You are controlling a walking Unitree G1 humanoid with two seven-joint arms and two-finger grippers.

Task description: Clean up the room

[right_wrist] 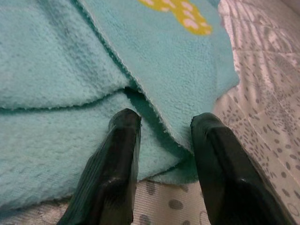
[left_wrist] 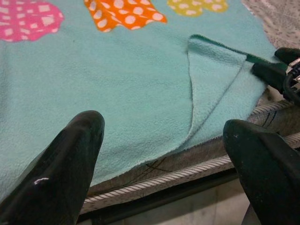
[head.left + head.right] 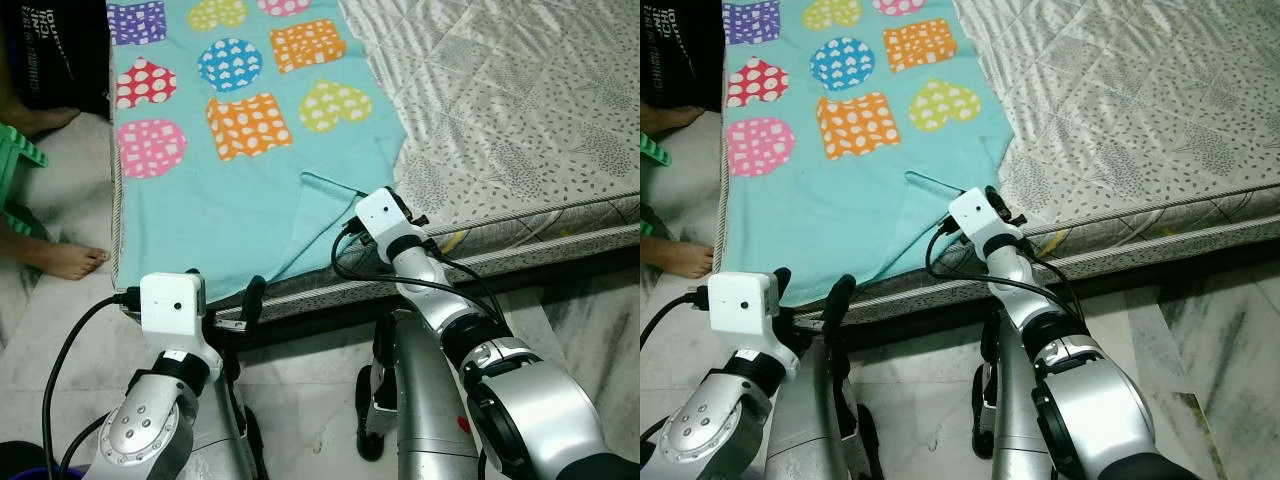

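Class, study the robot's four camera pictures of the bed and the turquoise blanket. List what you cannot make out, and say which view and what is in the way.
- Person: eye views show feet and a dark shirt; the picture edge cuts off the rest.
- Blanket: its far end runs past the top edge.
- Right gripper: in the eye views its wrist camera hides the fingers.
- Green stool: cut by the left edge.
- Under the bed: in shadow.

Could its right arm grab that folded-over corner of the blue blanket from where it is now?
Probably yes. The right gripper is open right at the folded corner of the blanket, its fingers straddling the edge, nothing between.
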